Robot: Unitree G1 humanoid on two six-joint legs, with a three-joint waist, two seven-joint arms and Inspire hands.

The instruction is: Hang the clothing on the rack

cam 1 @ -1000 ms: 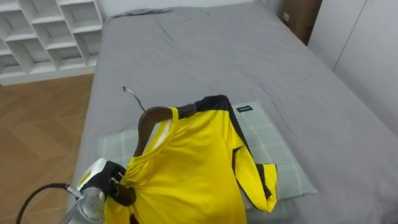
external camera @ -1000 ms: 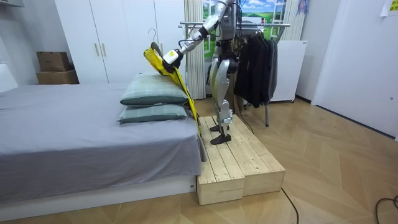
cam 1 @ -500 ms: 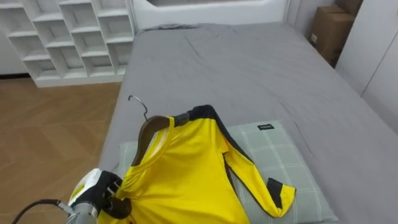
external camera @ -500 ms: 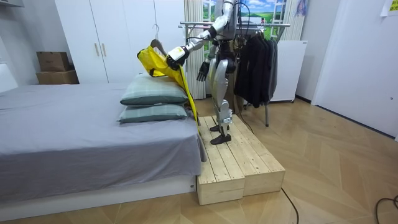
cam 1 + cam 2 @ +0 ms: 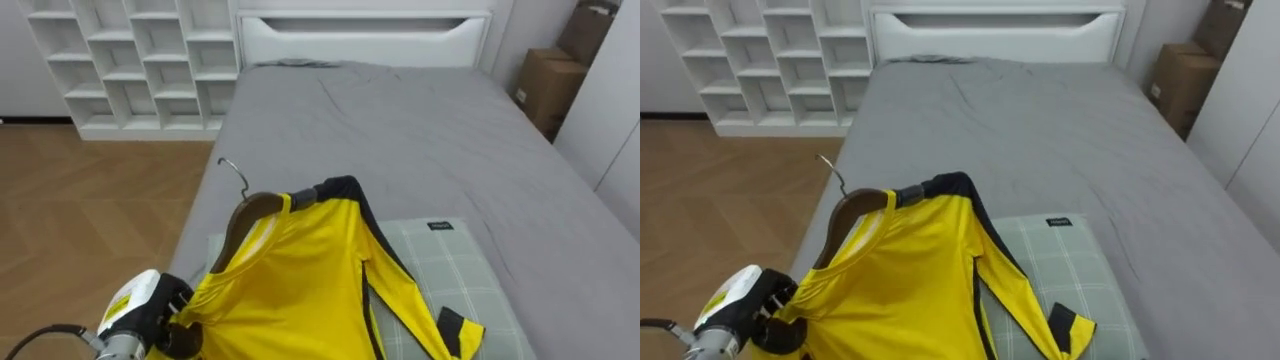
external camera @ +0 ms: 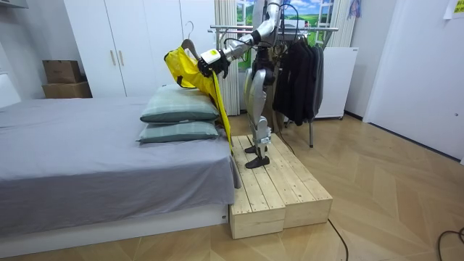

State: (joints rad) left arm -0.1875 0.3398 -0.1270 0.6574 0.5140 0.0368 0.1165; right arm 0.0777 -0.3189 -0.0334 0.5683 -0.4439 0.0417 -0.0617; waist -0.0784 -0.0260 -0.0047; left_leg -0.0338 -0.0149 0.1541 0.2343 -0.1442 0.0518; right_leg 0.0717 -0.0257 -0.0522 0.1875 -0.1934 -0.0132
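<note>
- One yellow shirt (image 5: pixel 300 290) is up in the air on a wooden hanger (image 5: pixel 243 215), over the near end of the grey bed (image 5: pixel 400 130).
- The left hand (image 5: pixel 160 310) comes in at the near left. Its dark fingers are curled tight round the near end of the hanger, through the shirt's shoulder.
- The hanger's long axis runs from that hand away towards the far right, where the black shoulder panel sits. Its metal hook (image 5: pixel 232 172) points far and left in the eye views.
- In the room view the hook (image 6: pixel 190 27) points up, and the shirt hangs straight down past the bed's edge.
- A sleeve with a black cuff trails to the near right over a green checked pillow (image 5: pixel 450 270).
- That pillow has a small dark label (image 5: pixel 438 227). There is writing on it, too small to read.
- The room view shows two pillows stacked, one (image 6: pixel 177 109) on top of the other (image 6: pixel 177 132).
- On the far left is a white shelf unit (image 5: pixel 130 60) of open cubbies.
- On the far right are cardboard boxes (image 5: pixel 560 90), their contents hidden.
- The robot stands on a wooden platform (image 6: pixel 279 188) at the bed's end, arm stretched towards the room view's left.
- Behind it, a clothes rack (image 6: pixel 304 29) carries dark garments (image 6: pixel 297 80).
</note>
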